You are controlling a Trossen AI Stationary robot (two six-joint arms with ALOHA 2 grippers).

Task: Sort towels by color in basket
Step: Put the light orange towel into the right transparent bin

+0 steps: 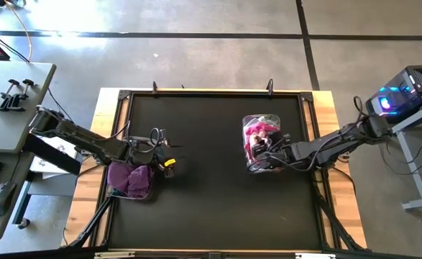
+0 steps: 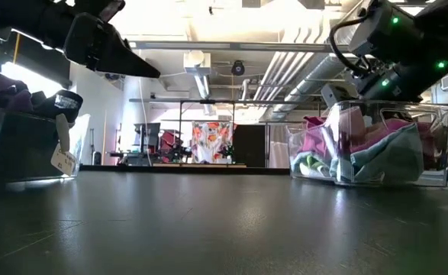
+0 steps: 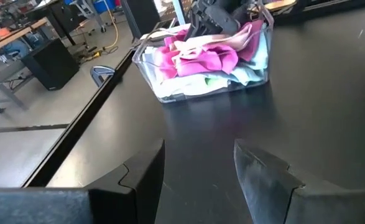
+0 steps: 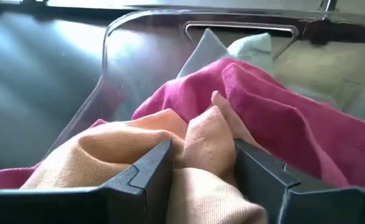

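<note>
The right gripper (image 1: 266,153) was down inside the clear basket (image 1: 297,128) on the right side of the table. In the right wrist view its two fingers (image 4: 146,171) were open around a fold of a peach towel (image 4: 204,146), so it was not yet grasping that towel. A magenta towel (image 4: 281,109) lay just past the fingers, touching the peach one. A pale mint towel (image 4: 247,46) sat farther off, against the far wall of the basket. That basket looked full, with pink, peach and pale towels all mixed up.

The left gripper (image 1: 169,164) hung above the bare black table mat (image 1: 211,201). Its fingers (image 3: 142,177) stood apart with nothing between them. Right beside it, toward its own arm, was a second basket (image 1: 130,183) holding a heap of purple towels (image 1: 128,176). A paper tag (image 2: 63,159) hung off that basket.

So the job looked partly done. The purple towels seemed to have their own basket. The bright and pale towels in the right basket probably were not yet sorted, and the peach towel between the right gripper's open fingers was not yet in hand. How many towels were left deep in the basket could not be seen.
</note>
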